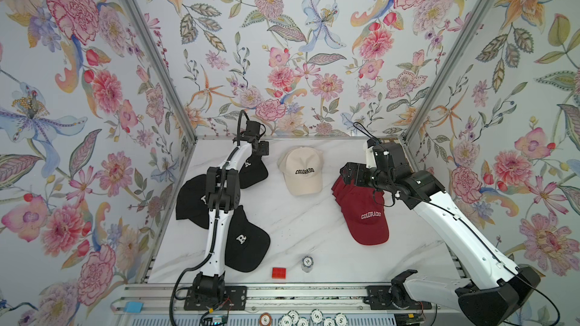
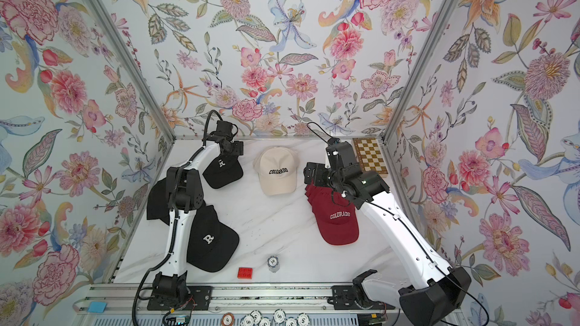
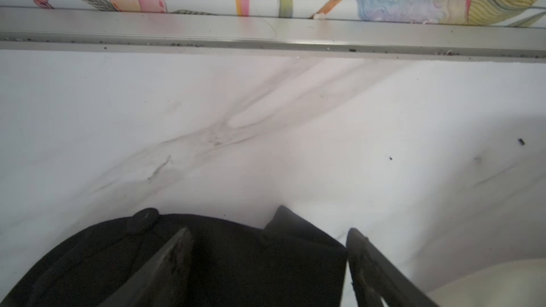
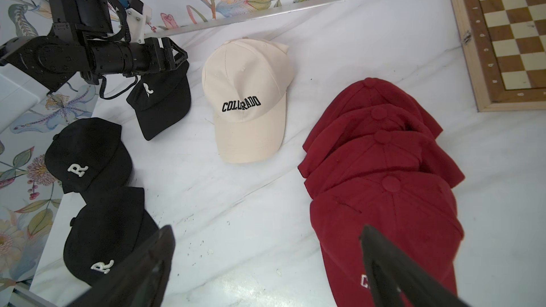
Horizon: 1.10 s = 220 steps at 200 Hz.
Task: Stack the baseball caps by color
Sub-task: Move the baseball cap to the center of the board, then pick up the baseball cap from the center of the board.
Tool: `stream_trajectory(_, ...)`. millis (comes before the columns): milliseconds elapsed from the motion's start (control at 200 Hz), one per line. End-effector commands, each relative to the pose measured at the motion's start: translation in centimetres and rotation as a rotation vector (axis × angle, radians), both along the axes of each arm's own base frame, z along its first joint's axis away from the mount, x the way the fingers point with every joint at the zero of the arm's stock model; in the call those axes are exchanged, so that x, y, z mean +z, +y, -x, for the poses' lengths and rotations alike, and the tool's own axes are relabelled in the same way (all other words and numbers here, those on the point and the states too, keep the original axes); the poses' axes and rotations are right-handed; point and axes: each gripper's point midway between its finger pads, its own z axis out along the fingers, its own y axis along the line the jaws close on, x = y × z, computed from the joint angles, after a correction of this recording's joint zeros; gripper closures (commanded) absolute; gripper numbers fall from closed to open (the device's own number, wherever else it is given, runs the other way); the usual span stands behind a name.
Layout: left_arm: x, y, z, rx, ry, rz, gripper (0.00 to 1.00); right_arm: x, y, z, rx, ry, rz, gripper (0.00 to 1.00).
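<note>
Four maroon caps (image 4: 384,178) sit nested on the right side of the counter (image 1: 314,239), brims toward the front edge, each crown button peeking out behind the next. The top one reads "COLORADO" in white in both top views. The right jaws hang over the far end of that stack, spread wide, gripping nothing.

Across a broad lane of bare marble sits the cream cap (image 1: 303,170), mid-back, with "COLORADO" in black across its front. It stands apart from the maroons and from the blacks.

Now the black ones, each with a white "R". The far black cap (image 2: 224,169) lies toward the back, and the left jaws stand spread astride its crown. One finger (image 3: 174,261) is over the fabric and the other is at its edge; whether they touch it cannot be told. A strip of bare counter separates that cap from the aluminium rail (image 3: 266,33) along the back edge.

The left black cap (image 4: 88,155) crowds the counter's left edge, partly under the left arm (image 1: 216,233). The near black cap (image 1: 248,239) lies just in front, touching it.

It is tight on the right: the chessboard (image 2: 368,155) fills the back right corner, just beyond the right arm (image 1: 455,230). Near the front edge, a red block (image 1: 279,272) and a small stack of poker chips (image 1: 307,263) stand side by side. More chips (image 1: 314,316) lie on the frame in front, their printing too small to read.
</note>
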Motion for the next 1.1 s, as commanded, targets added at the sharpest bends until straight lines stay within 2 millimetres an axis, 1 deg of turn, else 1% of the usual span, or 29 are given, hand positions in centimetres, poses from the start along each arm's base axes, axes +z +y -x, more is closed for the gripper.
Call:
stream_trajectory(0,3.6,-1.5,0.8,-0.043,-0.042,0.006,0.18,-0.3,-0.9,1.0,-0.03,0.008,-0.003,0.01)
stream_trajectory(35,3.8,-1.8,1.1,-0.048,-0.045,0.001,0.18,-0.3,-1.0,1.3,-0.033,0.007,-0.006,0.01)
stream_trajectory(190,6.0,-3.2,2.1,-0.073,-0.076,0.002,0.18,-0.2,-1.6,2.2,-0.041,-0.001,-0.015,0.01)
stream_trajectory(300,7.3,-3.7,2.7,-0.083,-0.088,0.001,0.18,-0.1,-2.1,2.9,-0.052,-0.011,-0.017,0.01)
stream_trajectory(395,8.9,-3.5,3.2,-0.075,-0.111,-0.004,0.16,0.0,-2.5,3.5,-0.062,-0.021,-0.023,0.01)
stream_trajectory(515,12.0,-3.2,3.8,-0.063,-0.162,0.008,0.12,-0.1,-2.6,4.0,-0.057,-0.024,-0.027,0.01)
stream_trajectory(641,14.8,-2.8,4.8,-0.049,-0.2,0.02,0.11,-0.1,-2.1,3.9,-0.03,-0.021,-0.022,0.01)
stream_trajectory(711,16.4,-2.3,5.9,-0.02,-0.216,0.033,0.11,0.0,-1.6,3.7,-0.008,-0.021,-0.01,0.01)
stream_trajectory(726,16.4,-2.1,6.1,-0.012,-0.214,0.036,0.11,0.0,-1.5,3.6,-0.004,-0.021,-0.008,0.01)
stream_trajectory(756,17.2,-1.9,6.8,0.006,-0.223,0.046,0.11,0.1,-1.2,3.5,0.006,-0.021,-0.002,0.01)
stream_trajectory(796,17.6,-1.3,7.8,0.038,-0.226,0.047,0.11,0.1,-0.8,3.2,0.021,-0.02,0.006,0.01)
stream_trajectory(846,18.3,0.0,9.3,0.101,-0.238,0.042,0.11,0.1,-0.3,2.9,0.039,-0.022,0.017,0.01)
stream_trajectory(901,18.3,1.6,11.4,0.176,-0.24,0.032,0.11,0.1,0.3,2.5,0.06,-0.023,0.024,0.01)
stream_trajectory(916,18.5,1.9,12.0,0.194,-0.246,0.036,0.11,0.1,0.5,2.4,0.067,-0.023,0.023,0.01)
stream_trajectory(926,18.3,2.2,12.4,0.208,-0.241,0.033,0.11,0.1,0.6,2.3,0.07,-0.022,0.023,0.01)
stream_trajectory(941,18.3,2.6,13.1,0.225,-0.243,0.034,0.11,0.1,0.8,2.2,0.076,-0.024,0.023,0.01)
stream_trajectory(946,18.7,2.7,13.3,0.233,-0.251,0.04,0.11,0.1,0.9,2.1,0.079,-0.025,0.021,0.01)
stream_trajectory(986,18.5,3.7,15.3,0.286,-0.25,0.049,0.11,-0.1,1.4,1.8,0.094,-0.021,0.018,0.01)
stream_trajectory(991,18.8,3.7,15.4,0.291,-0.256,0.054,0.11,-0.1,1.5,1.7,0.097,-0.019,0.018,0.01)
stream_trajectory(996,18.4,3.9,15.6,0.297,-0.249,0.053,0.11,-0.2,1.6,1.7,0.099,-0.019,0.018,0.01)
stream_trajectory(1031,18.4,4.4,17.4,0.327,-0.254,0.07,0.11,-0.3,2.0,1.4,0.115,-0.019,0.013,0.01)
stream_trajectory(1041,18.0,4.5,17.7,0.331,-0.247,0.07,0.11,-0.3,2.2,1.4,0.12,-0.017,0.013,0.01)
stream_trajectory(1056,18.7,4.8,18.6,0.343,-0.265,0.085,0.12,-0.4,2.4,1.2,0.128,-0.017,0.009,0.01)
stream_trajectory(1096,18.4,5.6,20.4,0.375,-0.263,0.087,0.13,-0.6,3.0,0.9,0.146,-0.012,0.004,0.01)
